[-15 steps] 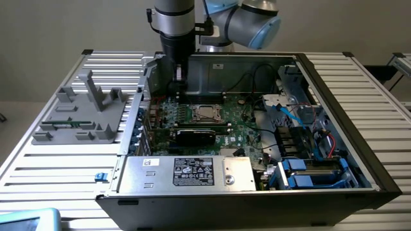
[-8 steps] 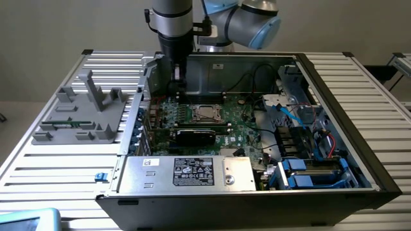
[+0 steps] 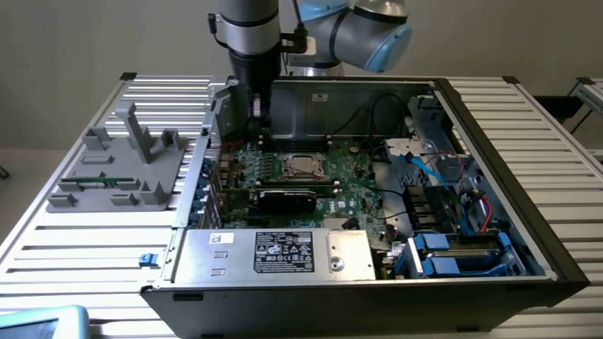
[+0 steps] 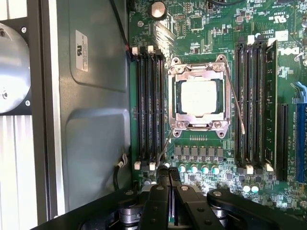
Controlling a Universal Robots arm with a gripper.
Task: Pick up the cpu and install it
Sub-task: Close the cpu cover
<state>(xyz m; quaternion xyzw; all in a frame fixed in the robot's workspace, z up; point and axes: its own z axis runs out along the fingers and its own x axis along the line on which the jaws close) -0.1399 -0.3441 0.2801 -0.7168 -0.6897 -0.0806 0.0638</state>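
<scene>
- While the arm [image 3: 253, 42] reaches down into the open computer case [image 3: 490, 134] on the slatted worktop [image 3: 85, 247], the exterior view shows its tool [image 3: 257, 127] low over the far corner of the motherboard [image 3: 358, 191], towards the exterior view's left.
- From that view the cpu [image 3: 303, 165] lies flat in the socket frame [image 3: 303, 155] near the middle of the board, just beside the tool and apart from it.
- A silver power supply box [image 3: 273, 252] sits along the near edge of the case.
- At the wrist view, the tool [image 4: 169, 178] has its two black fingertips pressed together, with nothing visible between them.
- The cpu [image 4: 198, 97], silvery top up, sits squarely inside the metal socket frame [image 4: 199, 64], between two banks of memory slots [image 4: 148, 105].
- One thin wire lever [image 4: 235, 96] stands away from the frame's side.
- Another thin lever [image 4: 166, 143] slants from the frame towards the fingertips; I cannot tell whether they touch it.
</scene>
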